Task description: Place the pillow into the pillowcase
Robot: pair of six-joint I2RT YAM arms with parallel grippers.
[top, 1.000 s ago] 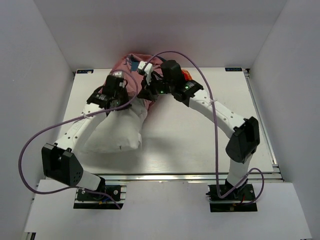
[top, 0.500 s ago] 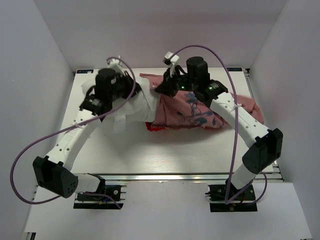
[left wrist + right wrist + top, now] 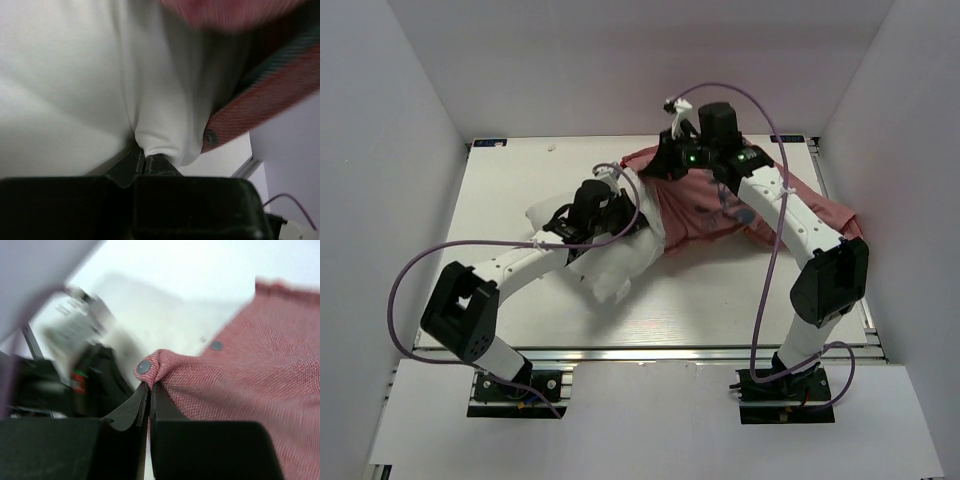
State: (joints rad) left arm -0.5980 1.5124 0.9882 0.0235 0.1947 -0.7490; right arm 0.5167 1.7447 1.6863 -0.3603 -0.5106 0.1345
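The left gripper [image 3: 145,161] pinches a fold of white pillow [image 3: 75,85] just ahead of it. The right gripper [image 3: 149,392] pinches the red pillowcase [image 3: 240,390] hem beside a grey snap [image 3: 144,366].

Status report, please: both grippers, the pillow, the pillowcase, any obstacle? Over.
Left gripper shut on pillow. Right gripper shut on pillowcase edge. Pillow mostly outside pillowcase. No obstacle seen.

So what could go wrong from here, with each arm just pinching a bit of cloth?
The left jaws hold only a small fold of the pillow; a tug might pull it free. The right jaws grip the pillowcase right at its edge, beside a snap, so it could slip and the opening sag.
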